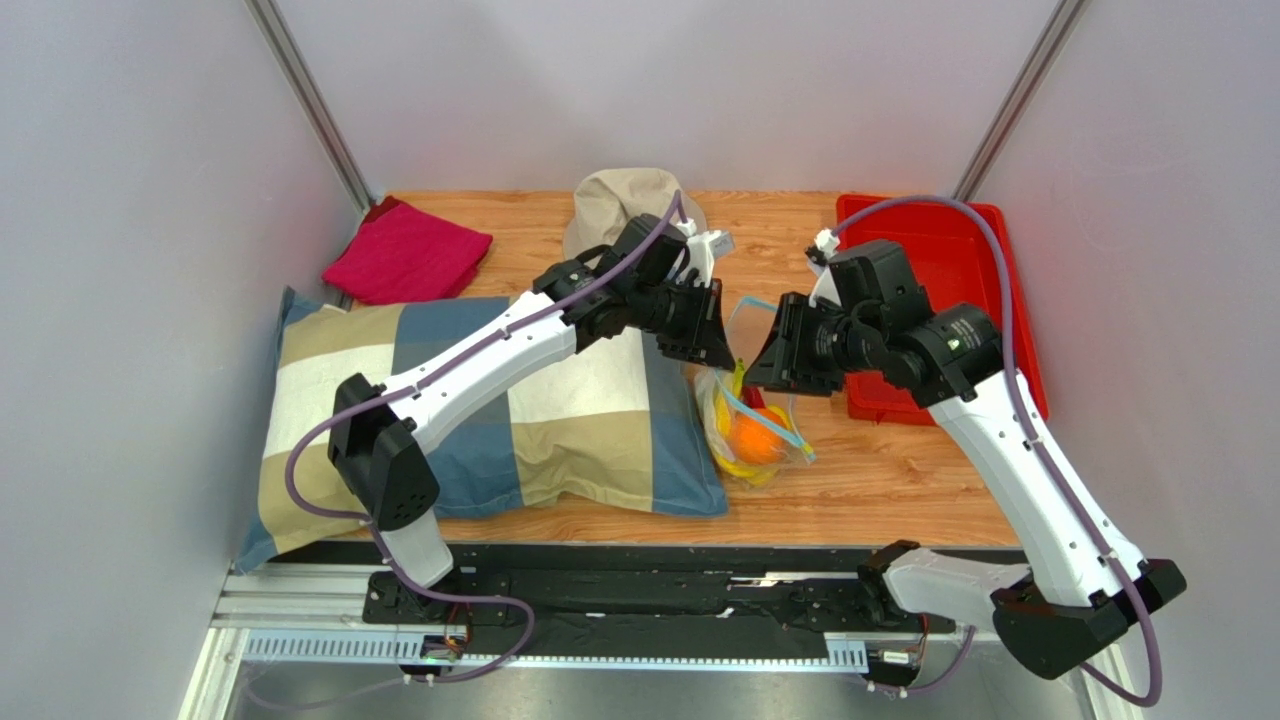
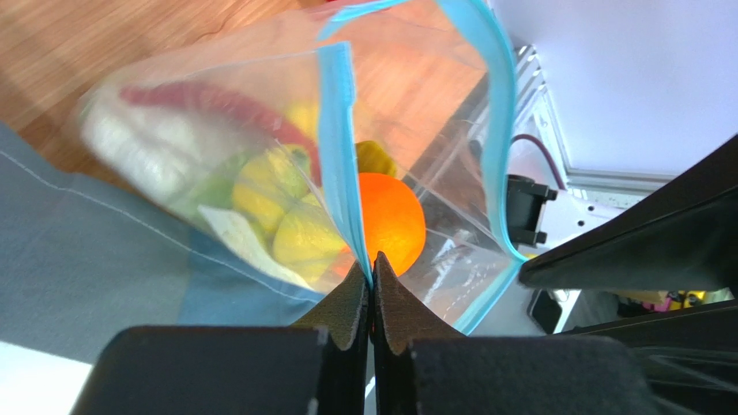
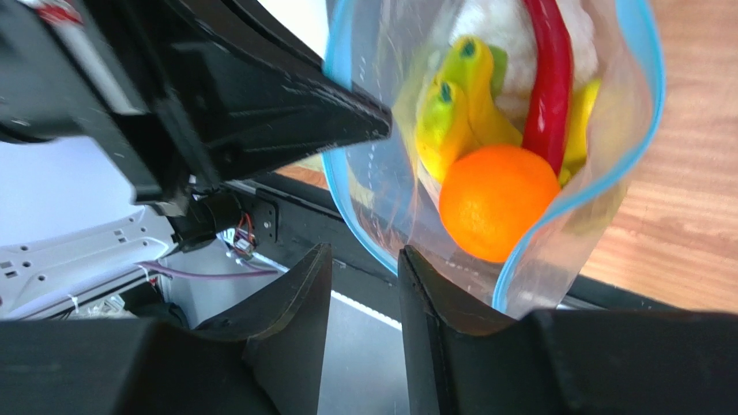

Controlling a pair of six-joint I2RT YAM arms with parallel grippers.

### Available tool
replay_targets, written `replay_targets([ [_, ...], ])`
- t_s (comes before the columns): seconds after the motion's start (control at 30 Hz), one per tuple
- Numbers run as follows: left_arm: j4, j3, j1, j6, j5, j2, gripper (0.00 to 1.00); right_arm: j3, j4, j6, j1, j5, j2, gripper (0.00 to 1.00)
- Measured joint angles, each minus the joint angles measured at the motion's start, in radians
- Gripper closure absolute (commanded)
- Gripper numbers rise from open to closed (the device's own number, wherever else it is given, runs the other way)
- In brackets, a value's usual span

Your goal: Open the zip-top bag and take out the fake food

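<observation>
The zip-top bag (image 1: 747,428) hangs between the two arms, beside the pillow's right edge. My left gripper (image 2: 372,264) is shut on one lip of its light blue zip strip (image 2: 339,156). The mouth gapes open, its two lips apart. Inside lies the fake food: an orange (image 3: 496,201), a yellow banana (image 3: 455,104), a red pepper piece (image 3: 551,78) and a white cauliflower (image 3: 502,22). My right gripper (image 3: 364,251) is open just outside the bag's other lip, and nothing is between its fingers. In the top view the left gripper (image 1: 726,353) and right gripper (image 1: 766,360) nearly meet over the bag.
A checked pillow (image 1: 496,405) covers the left half of the wooden table. A red tray (image 1: 962,300) sits at the right, under the right arm. A red cloth (image 1: 406,252) and a beige fabric item (image 1: 624,203) lie at the back.
</observation>
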Motion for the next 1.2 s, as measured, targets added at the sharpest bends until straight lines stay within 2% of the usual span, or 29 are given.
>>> replay_targets([
  [0.13, 0.021, -0.008, 0.0, -0.022, 0.019, 0.0, 1.0, -0.05, 0.003, 0.025, 0.011, 0.013, -0.005, 0.67],
  [0.3, 0.036, -0.011, 0.0, -0.036, 0.029, 0.0, 1.0, -0.116, 0.019, 0.024, 0.011, 0.026, 0.022, 0.64],
  [0.5, 0.048, -0.013, 0.0, -0.047, 0.037, 0.001, 1.0, -0.153, -0.029, -0.001, 0.011, 0.077, 0.086, 0.46],
  [0.53, 0.05, -0.013, 0.0, -0.048, 0.038, 0.001, 1.0, -0.156, -0.043, -0.008, 0.011, 0.089, 0.087, 0.38],
  [0.57, 0.055, -0.015, 0.0, -0.05, 0.041, 0.001, 1.0, -0.156, -0.054, -0.012, 0.011, 0.097, 0.086, 0.34],
  [0.67, 0.066, -0.024, 0.0, -0.051, 0.054, 0.001, 1.0, -0.19, -0.053, -0.029, 0.011, 0.108, 0.064, 0.29],
  [0.83, 0.082, -0.038, 0.0, -0.056, 0.071, 0.008, 1.0, -0.338, -0.01, -0.016, 0.016, 0.086, 0.023, 0.18],
  [0.9, 0.09, -0.043, -0.001, -0.061, 0.077, 0.012, 1.0, -0.39, 0.018, -0.004, 0.025, 0.075, 0.014, 0.18],
  [1.0, 0.098, -0.052, -0.002, -0.071, 0.088, 0.016, 1.0, -0.463, 0.075, 0.011, 0.031, 0.055, -0.006, 0.23],
  [1.07, 0.102, -0.055, -0.002, -0.077, 0.092, 0.019, 1.0, -0.48, 0.099, 0.021, 0.031, 0.05, -0.014, 0.36],
  [1.1, 0.105, -0.056, -0.002, -0.078, 0.092, 0.02, 1.0, -0.479, 0.109, 0.022, 0.031, 0.05, -0.016, 0.44],
  [1.13, 0.107, -0.057, -0.001, -0.078, 0.091, 0.02, 1.0, -0.475, 0.115, 0.023, 0.031, 0.05, -0.019, 0.66],
  [1.2, 0.113, -0.061, 0.0, -0.079, 0.091, 0.02, 1.0, -0.451, 0.112, 0.011, 0.031, 0.059, -0.019, 0.83],
])
